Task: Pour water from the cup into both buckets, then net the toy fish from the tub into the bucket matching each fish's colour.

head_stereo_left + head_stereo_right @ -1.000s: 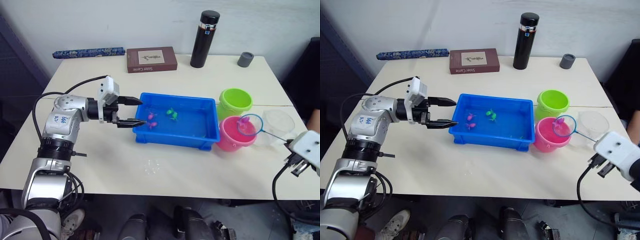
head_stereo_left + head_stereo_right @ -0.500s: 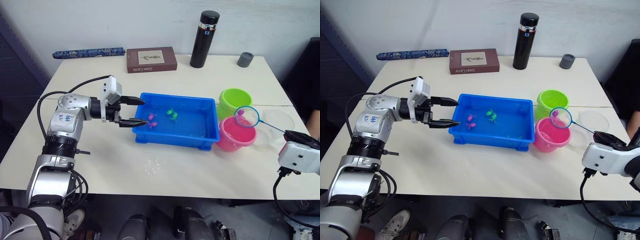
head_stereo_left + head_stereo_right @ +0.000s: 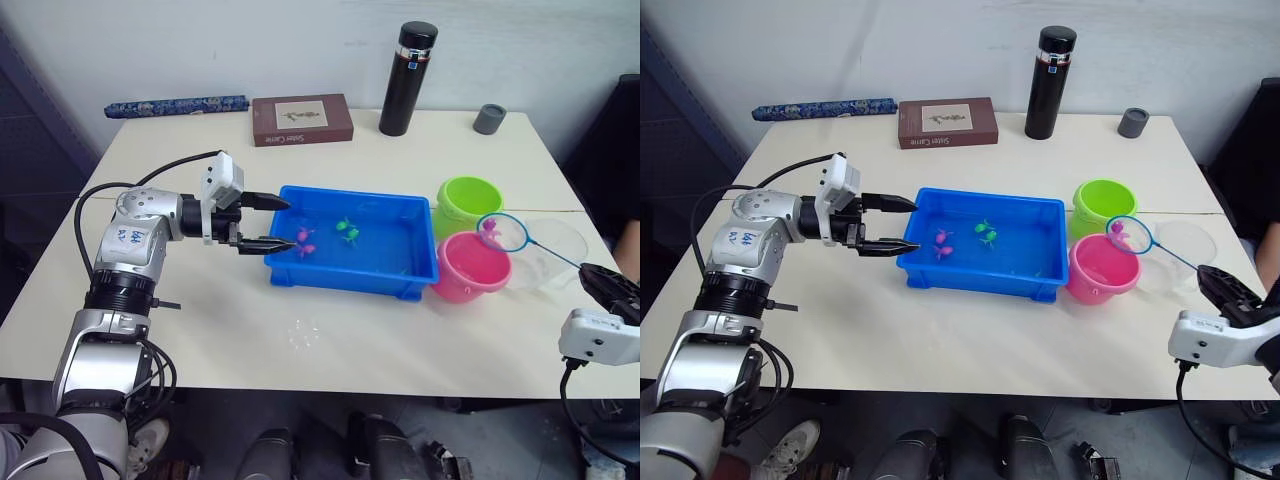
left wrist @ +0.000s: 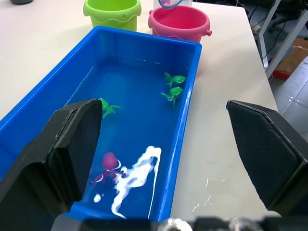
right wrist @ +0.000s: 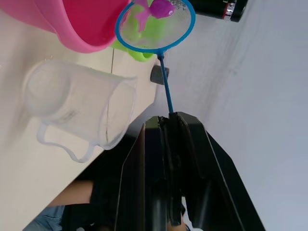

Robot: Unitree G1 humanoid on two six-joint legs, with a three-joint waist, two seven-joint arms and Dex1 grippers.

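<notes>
Pink fish (image 5: pixel 161 8) is held in net (image 3: pixel 503 232), clamped by right gripper (image 5: pixel 169 126) above pink bucket (image 3: pixel 470 266); tipping in is needed next; left gripper (image 3: pixel 262 222) wide by tub (image 3: pixel 352 275).

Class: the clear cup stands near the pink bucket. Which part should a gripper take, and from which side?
Grip the cup by its loop handle. The handle juts from the wall away from the pink bucket, toward the table's right edge, so coming from that edge looks best; the wide clear wall probably offers a poorer hold.

A cream table (image 3: pixel 330 340) stands against a pale wall (image 3: pixel 250 40).
</notes>
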